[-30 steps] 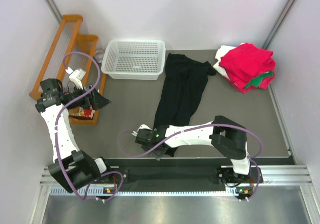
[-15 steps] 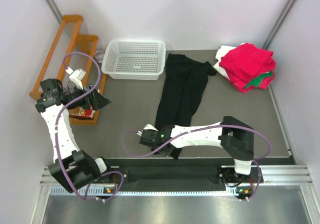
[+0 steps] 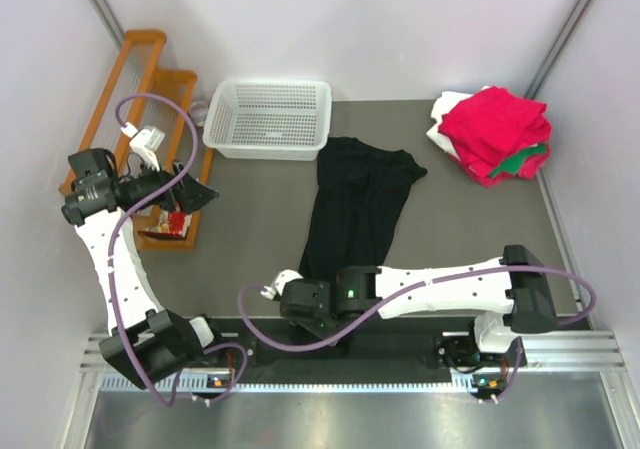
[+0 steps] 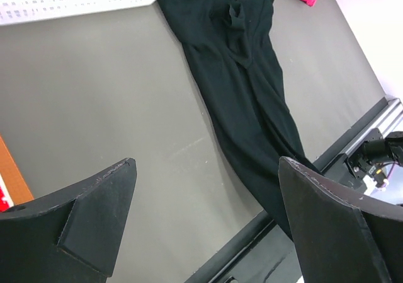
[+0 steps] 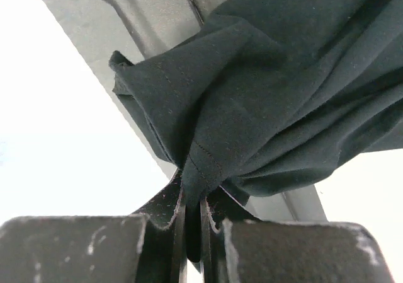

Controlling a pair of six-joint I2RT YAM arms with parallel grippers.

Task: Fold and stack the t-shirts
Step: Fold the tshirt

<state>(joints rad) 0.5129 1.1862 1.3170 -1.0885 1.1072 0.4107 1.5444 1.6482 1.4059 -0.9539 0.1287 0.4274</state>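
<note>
A long black t-shirt (image 3: 355,204) lies bunched lengthwise on the grey table, reaching from the right of the basket to the near edge. My right gripper (image 3: 328,327) is shut on its near hem, over the table's front rail. In the right wrist view the jaws (image 5: 194,198) pinch a fold of the black cloth (image 5: 271,87). A folded stack of red (image 3: 495,124), green (image 3: 528,159) and white (image 3: 448,119) t-shirts sits at the back right. My left gripper (image 3: 205,195) hangs open at the left beside the wooden rack, holding nothing. Its wrist view shows the black shirt (image 4: 245,94) beyond the spread fingers (image 4: 94,220).
A white perforated basket (image 3: 268,117) stands at the back, just left of the black shirt's far end. A wooden rack (image 3: 140,89) runs along the left wall with a red packet (image 3: 172,224) at its near end. A black rail (image 3: 420,344) borders the table's front.
My right gripper shut on the shirt's near hem and drew it toward the front edge. The shirt's far end slid away from the basket. The left arm rose slightly.
</note>
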